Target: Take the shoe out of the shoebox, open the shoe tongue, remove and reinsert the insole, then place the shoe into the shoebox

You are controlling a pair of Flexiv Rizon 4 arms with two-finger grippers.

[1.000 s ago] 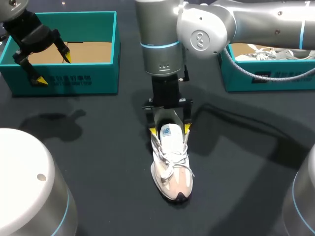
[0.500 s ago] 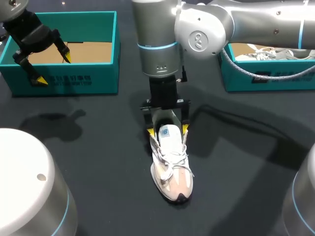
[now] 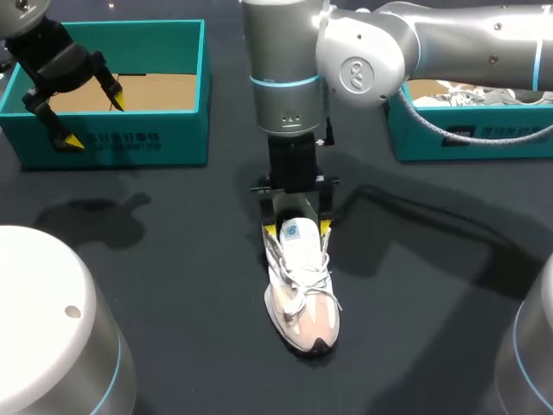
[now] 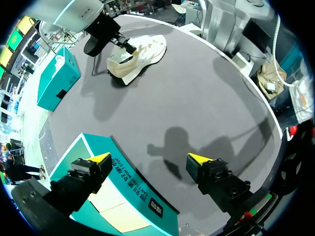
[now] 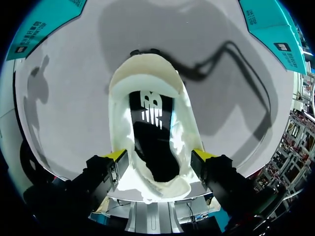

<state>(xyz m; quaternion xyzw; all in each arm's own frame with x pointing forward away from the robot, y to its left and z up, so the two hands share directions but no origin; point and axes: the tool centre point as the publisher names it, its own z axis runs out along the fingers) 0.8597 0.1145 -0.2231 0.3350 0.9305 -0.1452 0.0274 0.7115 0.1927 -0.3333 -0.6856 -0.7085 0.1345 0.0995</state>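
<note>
**Item:** white and pale pink lace-up trainer point(image 3: 302, 294) point(image 4: 138, 54) point(image 5: 150, 142). It stands on its sole at the middle of the dark grey surface point(image 3: 173, 259). In the head view the toe points to 6 o'clock and the heel to 12. A black insole with a white mark point(image 5: 150, 123) shows through the opening.

**Right tool** point(image 3: 298, 228) point(image 5: 158, 155): comes down from 12 o'clock. It pinches the trainer at the collar, one yellow-tipped finger on each side.

**Left tool** point(image 3: 93, 121) point(image 4: 148, 158): spread and holding nothing, above the front wall of the open teal cardboard shoebox point(image 3: 164, 143) point(image 4: 123, 172).

**Shoebox:** at 10 o'clock from the trainer, well apart from it, with its brown floor showing.

**Also present:** second teal cardboard box point(image 3: 484, 138) point(image 4: 59, 78) at 2 o'clock from the trainer, with a white shoe point(image 3: 475, 93) inside.
</note>
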